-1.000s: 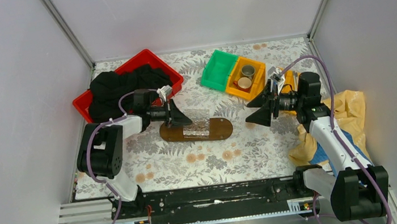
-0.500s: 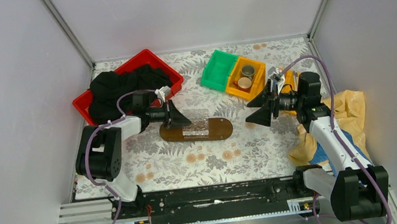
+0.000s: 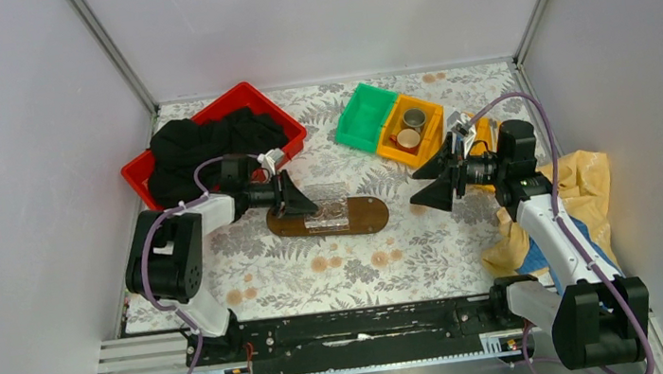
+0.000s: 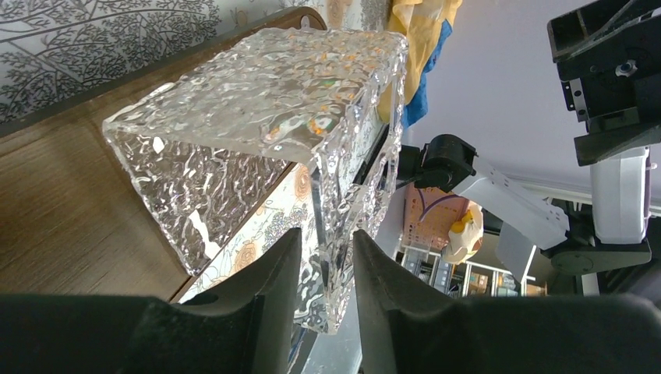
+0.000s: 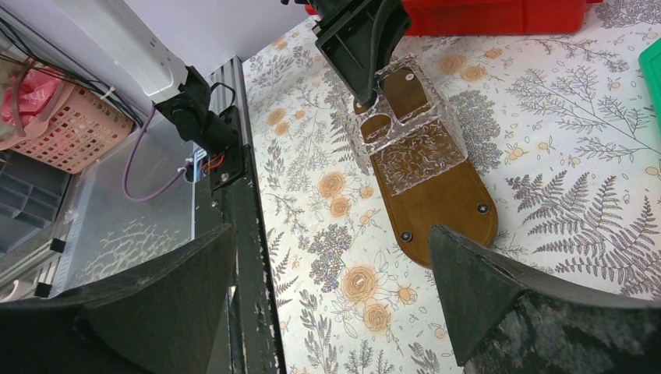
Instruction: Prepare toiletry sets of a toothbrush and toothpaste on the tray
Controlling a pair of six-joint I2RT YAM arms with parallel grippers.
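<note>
Here we see the floral table (image 3: 412,253), which carries a red crate (image 3: 245,97) at its far left corner, heaped with black cloth (image 3: 199,146). A crumpled yellow cloth (image 3: 584,180) lies at the right edge. The tray (image 3: 369,213) lies flat just left of the table's middle, its long axis running left to right, near the crate's front.

Toward the far edge, right of centre, a green bin (image 3: 365,116) and a yellow bin (image 3: 388,153) sit touching side by side. Two small cups (image 3: 414,118) stand in the yellow one.

A clear textured holder (image 3: 329,211) stands on the tray's middle. The left gripper (image 3: 303,200) is at the holder's left end. Its fingers (image 4: 265,296) sit either side of one clear wall, and we cannot tell whether they pinch it. The right gripper (image 3: 428,185) hovers right of the tray, apart from it, with its jaws spread wide.
</note>
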